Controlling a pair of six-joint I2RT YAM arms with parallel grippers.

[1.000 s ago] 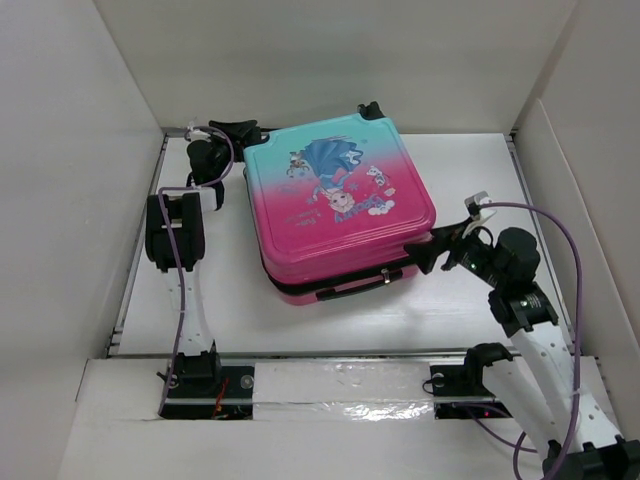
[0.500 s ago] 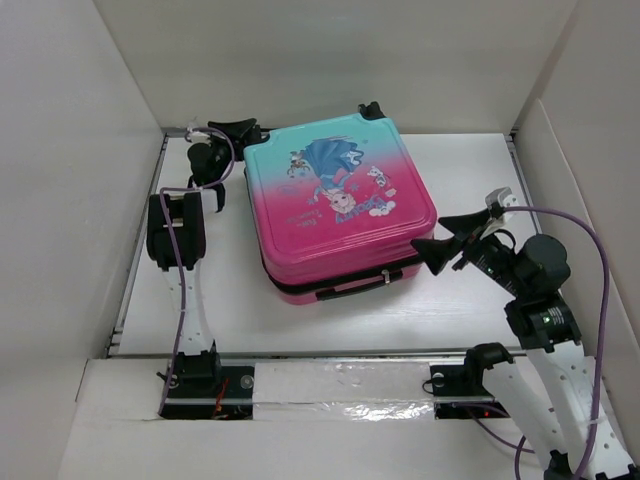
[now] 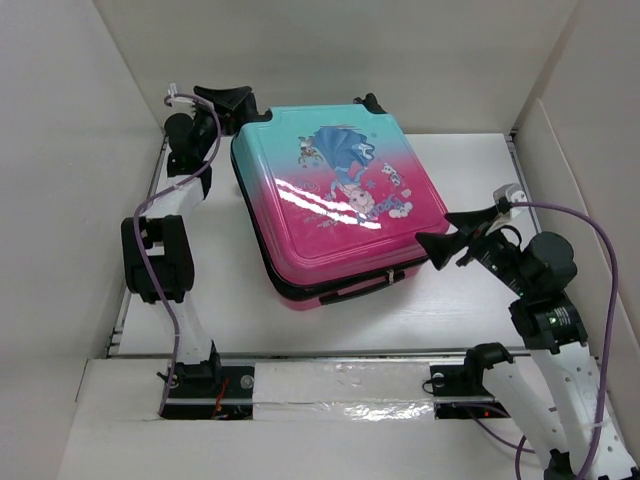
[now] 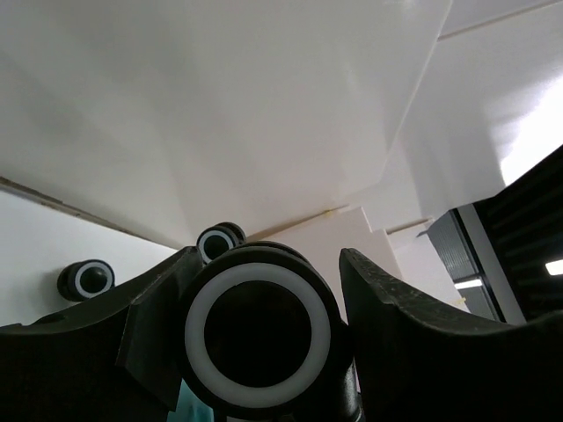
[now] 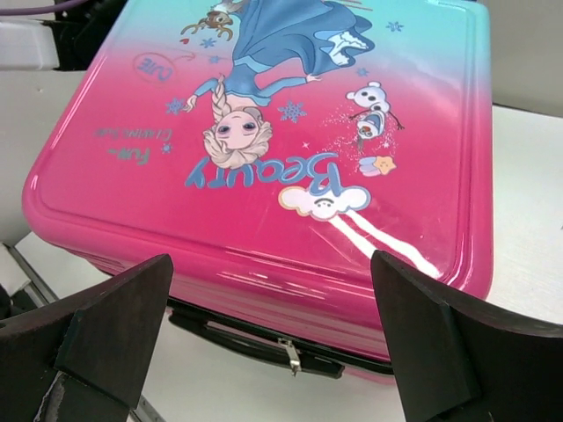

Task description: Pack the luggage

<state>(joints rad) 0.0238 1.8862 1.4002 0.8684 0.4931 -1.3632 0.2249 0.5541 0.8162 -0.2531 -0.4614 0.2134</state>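
The luggage [image 3: 335,205], pink-to-teal with a princess print, lies closed in the middle of the table, lid up, its far-left corner raised. My left gripper [image 3: 235,100] is at that corner, shut on one black-and-white wheel [image 4: 258,332], which fills the gap between its fingers [image 4: 268,259]. Two more wheels [image 4: 218,242] show behind it. My right gripper [image 3: 437,235] hovers open just off the near-right corner, touching nothing. In the right wrist view it [image 5: 271,259] frames the pink lid [image 5: 281,132], the black handle [image 5: 255,338] and a metal zip pull [image 5: 288,354].
White walls [image 3: 90,150] box in the table on the left, back and right. A metal rail [image 3: 330,355] runs along the front edge by the arm bases. Bare white tabletop [image 3: 470,170] lies to the right of the luggage.
My left gripper has risen and moved back with the wheel, tipping up the luggage's far-left corner and shifting the case. The right gripper has risen beside the case.
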